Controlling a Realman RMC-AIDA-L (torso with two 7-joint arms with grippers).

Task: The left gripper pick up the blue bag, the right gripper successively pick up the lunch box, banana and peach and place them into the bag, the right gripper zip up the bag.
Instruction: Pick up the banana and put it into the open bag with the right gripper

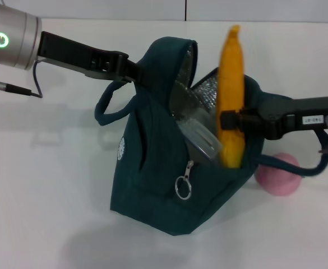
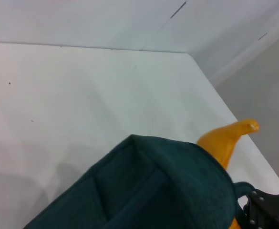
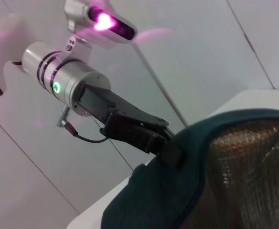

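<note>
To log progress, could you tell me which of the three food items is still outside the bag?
The peach: it sits on the table to the right of the blue bag, while the lunch box is inside and the banana is going in.

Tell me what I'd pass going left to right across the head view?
Silver wrist with green light ring → left end effector gripping the blue bag's top edge → zipper's metal ring pull → upright banana → right end effector holding it → pink peach on the table.
</note>
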